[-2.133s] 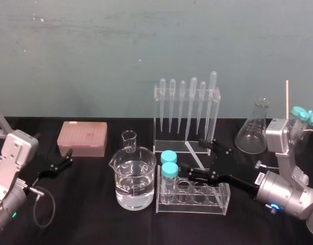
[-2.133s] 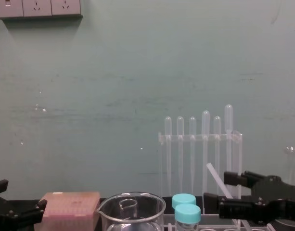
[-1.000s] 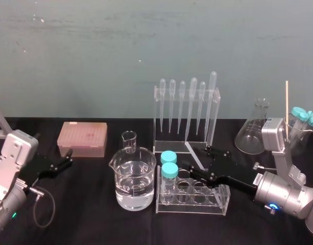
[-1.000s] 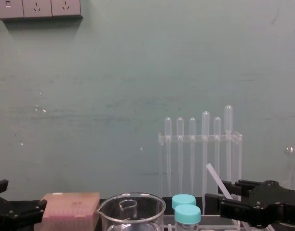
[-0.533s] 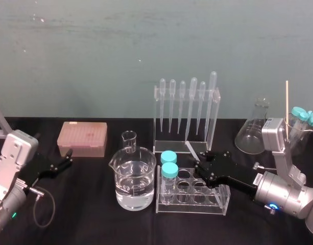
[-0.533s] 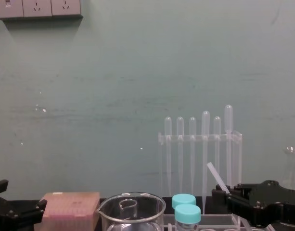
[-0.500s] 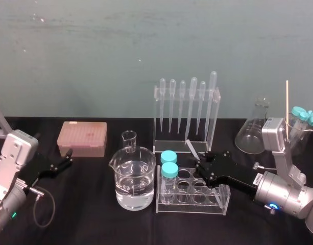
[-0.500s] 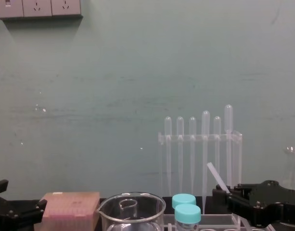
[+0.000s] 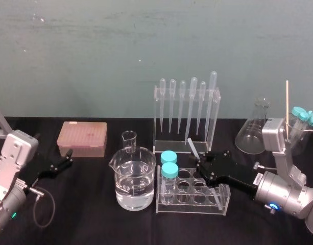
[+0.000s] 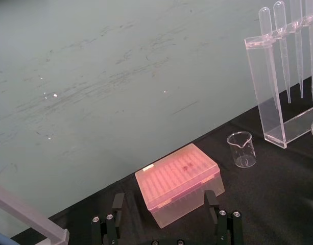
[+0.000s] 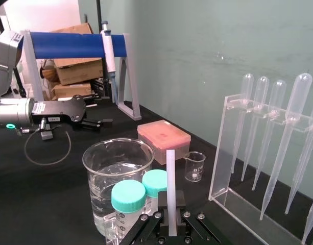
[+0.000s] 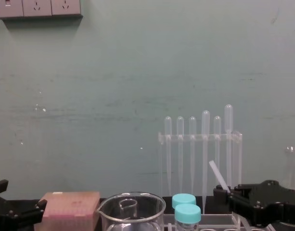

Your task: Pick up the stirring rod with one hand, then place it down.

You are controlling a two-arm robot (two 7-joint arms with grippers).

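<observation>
The stirring rod is a thin translucent white stick, tilted, held partway along between the jaws of my right gripper, with its low end in the test tube rack. That black gripper sits just behind the test tube rack and in front of the pipette rack, shut on the rod. In the right wrist view the rod rises straight out of the closed jaws of the right gripper. The chest view shows the rod slanting up from the gripper. My left gripper rests open on the table near the pink box, far from the rod.
A beaker of water stands left of the test tube rack, which holds two teal-capped tubes. Behind are the pipette rack, a small beaker, the pink tip box and a conical flask.
The right gripper's jaws, open around the rod a second ago, have closed on it. The left arm has not moved.
</observation>
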